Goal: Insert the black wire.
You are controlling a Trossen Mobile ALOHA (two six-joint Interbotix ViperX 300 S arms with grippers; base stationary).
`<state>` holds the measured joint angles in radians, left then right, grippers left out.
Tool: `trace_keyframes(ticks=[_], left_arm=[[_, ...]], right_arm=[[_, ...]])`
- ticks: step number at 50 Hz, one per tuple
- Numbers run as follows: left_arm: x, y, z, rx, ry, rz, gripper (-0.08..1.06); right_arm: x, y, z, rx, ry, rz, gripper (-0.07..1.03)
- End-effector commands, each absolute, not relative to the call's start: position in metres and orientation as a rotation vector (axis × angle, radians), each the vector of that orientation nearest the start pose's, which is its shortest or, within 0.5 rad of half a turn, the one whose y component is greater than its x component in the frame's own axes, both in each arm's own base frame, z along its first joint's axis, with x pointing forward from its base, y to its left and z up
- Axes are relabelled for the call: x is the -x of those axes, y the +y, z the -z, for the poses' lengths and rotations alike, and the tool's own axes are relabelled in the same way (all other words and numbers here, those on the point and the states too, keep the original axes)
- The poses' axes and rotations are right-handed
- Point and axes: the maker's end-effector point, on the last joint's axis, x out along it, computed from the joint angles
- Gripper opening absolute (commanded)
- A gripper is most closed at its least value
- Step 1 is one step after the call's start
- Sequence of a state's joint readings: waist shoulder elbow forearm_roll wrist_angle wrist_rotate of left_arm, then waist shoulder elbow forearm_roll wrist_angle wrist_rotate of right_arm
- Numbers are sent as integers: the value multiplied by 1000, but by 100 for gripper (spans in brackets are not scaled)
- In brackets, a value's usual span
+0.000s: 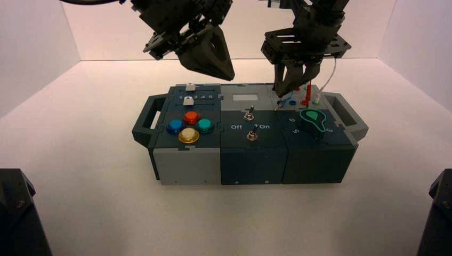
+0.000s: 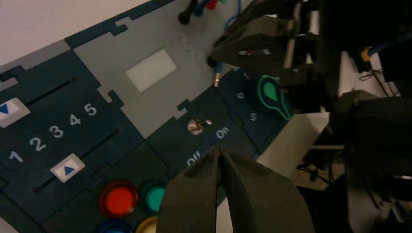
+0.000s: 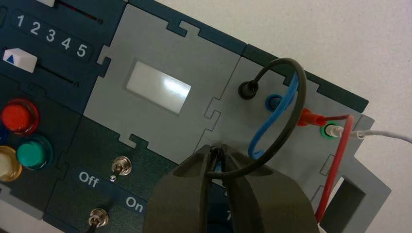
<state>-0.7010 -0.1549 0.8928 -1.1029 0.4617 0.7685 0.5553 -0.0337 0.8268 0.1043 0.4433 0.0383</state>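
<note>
High view: one hard box (image 1: 253, 128) lies under the right gripper (image 1: 279, 95), which pinches the black wire (image 3: 302, 97) near one end; the other end is plugged in nearby. Left of it hangs the left gripper (image 1: 231, 78), closed. Also left are four round, shiny buttons (image 1: 188, 135), two white sliders (image 1: 188, 100), two metal switches (image 1: 252, 135). Fingers partly hide one blue wire (image 3: 274, 119).

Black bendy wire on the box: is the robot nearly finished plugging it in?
One end of the black bendy wire looks done: its plug sits in the round black socket. The right gripper has the other end, above the gray panel. Plugging that in seems left, but its tip is hidden. The left gripper is over the box.
</note>
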Motion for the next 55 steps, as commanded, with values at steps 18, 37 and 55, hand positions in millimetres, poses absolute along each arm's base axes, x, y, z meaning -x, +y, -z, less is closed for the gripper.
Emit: trace_keyframes(ticks=[18, 37, 55], left_arm=[[-219, -273, -102, 80, 1098, 867, -3], [-218, -272, -103, 85, 1102, 871, -3], [-218, -273, -103, 87, 1105, 872, -3]], right_arm=[[-268, 173, -39, 201, 1243, -429, -2], [-264, 170, -29, 211, 1272, -423, -2], [-255, 166, -30, 208, 1296, -418, -2]])
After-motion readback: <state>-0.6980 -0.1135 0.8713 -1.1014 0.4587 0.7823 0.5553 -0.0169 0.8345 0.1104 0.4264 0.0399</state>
